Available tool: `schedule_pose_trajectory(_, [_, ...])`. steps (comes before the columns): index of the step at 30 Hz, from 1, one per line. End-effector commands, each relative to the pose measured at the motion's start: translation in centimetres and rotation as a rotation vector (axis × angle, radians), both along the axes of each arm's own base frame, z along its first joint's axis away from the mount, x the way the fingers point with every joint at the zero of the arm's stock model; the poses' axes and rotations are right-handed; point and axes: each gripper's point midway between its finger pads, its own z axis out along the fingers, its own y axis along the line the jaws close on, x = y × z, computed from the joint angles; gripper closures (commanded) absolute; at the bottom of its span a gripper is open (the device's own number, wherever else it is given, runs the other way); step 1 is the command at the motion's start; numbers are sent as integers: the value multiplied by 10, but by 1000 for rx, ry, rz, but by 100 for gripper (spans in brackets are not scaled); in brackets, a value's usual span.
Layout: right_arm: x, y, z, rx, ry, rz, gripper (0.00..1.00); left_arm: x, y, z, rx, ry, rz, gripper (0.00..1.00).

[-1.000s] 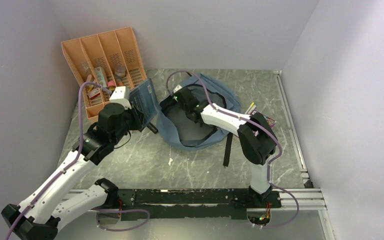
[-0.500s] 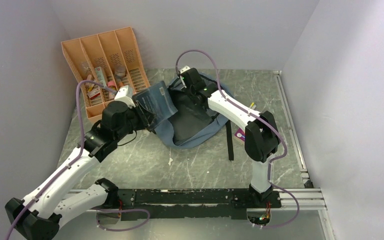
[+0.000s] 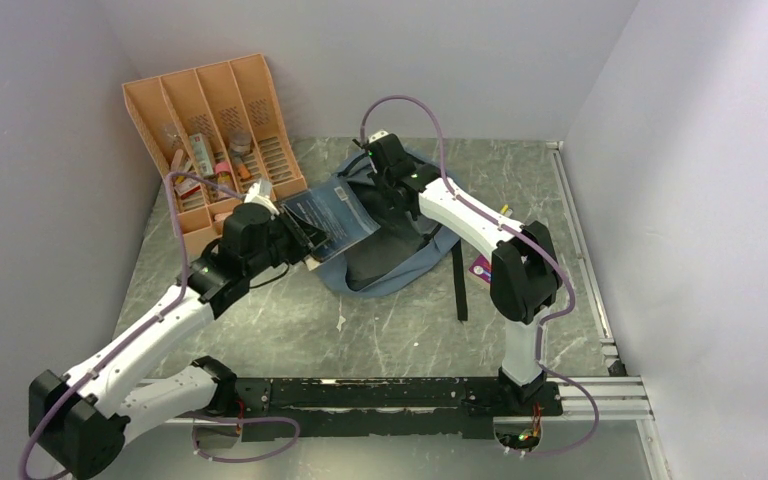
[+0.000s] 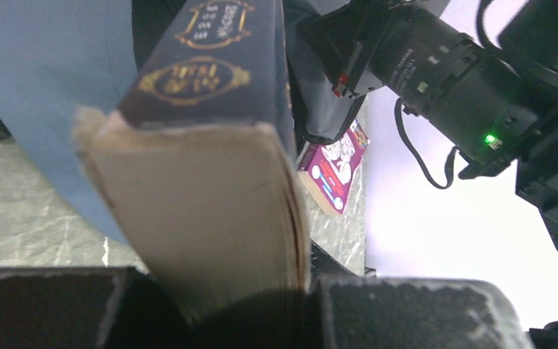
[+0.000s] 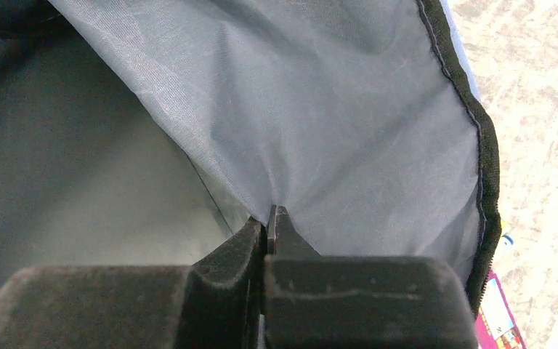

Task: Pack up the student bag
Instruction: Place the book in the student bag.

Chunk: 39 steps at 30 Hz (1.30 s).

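1. The student bag lies flat on the marbled table with its dark mouth gaping upward. As I judge it, the mouth stands open because I lift its far rim to give the next item a way in.
2. The orange rack stands off the bag's far-left side. Small supplies sit in its slots, presumably waiting their turn.
3. The book, dark blue with gilt emblems on its spine, hangs tilted over the bag's left rim with its leading end above the opening. It is angled that way, I reckon, so that it can slide down into the main compartment.
4. My right gripper is at the bag's far rim, jaws pressed together on a fold of the grey lining. The cloth tents away from the pinch and the zip edge runs off to one side. The bag is therefore between these jaws, not merely beside them.
5. My left gripper is just outside the bag's left rim, jaws pinching the book across its cream page block. The bag is in front of these jaws, its blue cloth showing beyond the book and not touching my fingers.
6. A magenta packet lies on the table just beside the bag's right side, unpacked.
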Motion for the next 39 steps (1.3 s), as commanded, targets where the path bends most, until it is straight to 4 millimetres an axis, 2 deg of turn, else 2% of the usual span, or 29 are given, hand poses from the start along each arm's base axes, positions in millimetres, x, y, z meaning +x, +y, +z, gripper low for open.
schedule_pose_trajectory(1, [5, 6, 22, 94, -50, -29, 100, 14, -28, 34, -225, -33, -26, 95])
schedule_pose_trajectory(5, [5, 6, 32, 121, -82, -27, 100, 20, -37, 22, -218, 99, -1, 95])
schedule_pose_trajectory(8, [4, 7, 35, 146, -87, -41, 100, 23, -42, 27, -240, 88, 23, 95])
schedule_pose_trajectory(13, [2, 6, 35, 154, -90, -43, 100, 32, -50, 15, -307, 115, 64, 95])
schedule_pose_trajectory(17, [-1, 6, 37, 168, -93, -38, 100, 46, -63, 14, -360, 117, 67, 95])
schedule_pose_trajectory(27, [-7, 11, 43, 219, -86, -24, 100, 81, -93, 28, -449, 47, 9, 95])
schedule_pose_trajectory(34, [-15, 12, 46, 256, -82, -13, 100, 106, -103, 25, -462, -16, 28, 95])
schedule_pose_trajectory(39, [-19, 14, 44, 271, -71, -5, 100, 125, -120, 12, -473, -53, -1, 95])
